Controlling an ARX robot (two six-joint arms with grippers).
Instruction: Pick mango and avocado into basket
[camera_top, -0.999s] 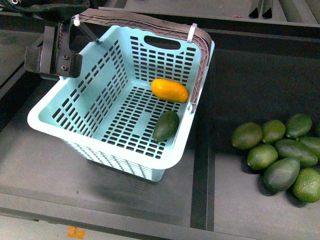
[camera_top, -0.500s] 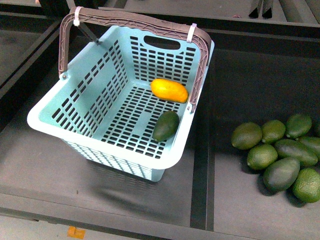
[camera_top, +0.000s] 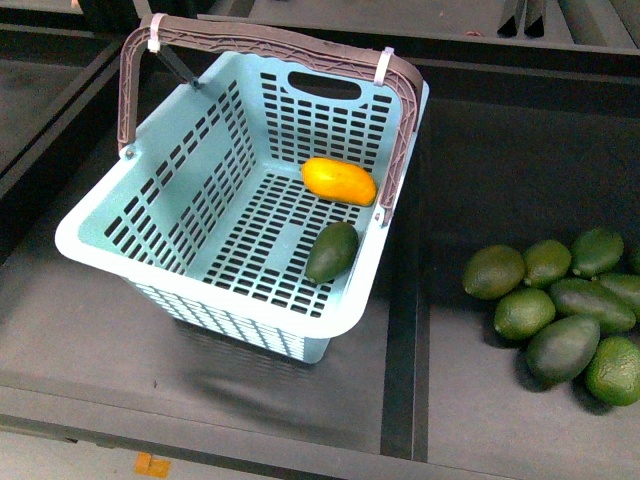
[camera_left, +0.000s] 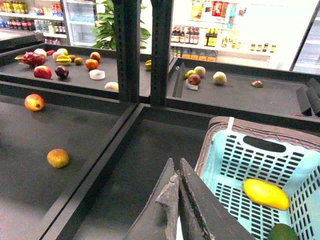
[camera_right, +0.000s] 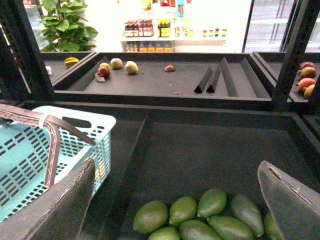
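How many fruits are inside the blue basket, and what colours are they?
In the basket:
Yellow-orange mango: 1
Dark green avocado: 1
Total: 2

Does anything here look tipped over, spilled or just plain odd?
The basket sits flat and upright on the shelf. The mango and avocado lie inside against its right wall. Nothing is spilled or damaged; the other avocados lie heaped on the right.
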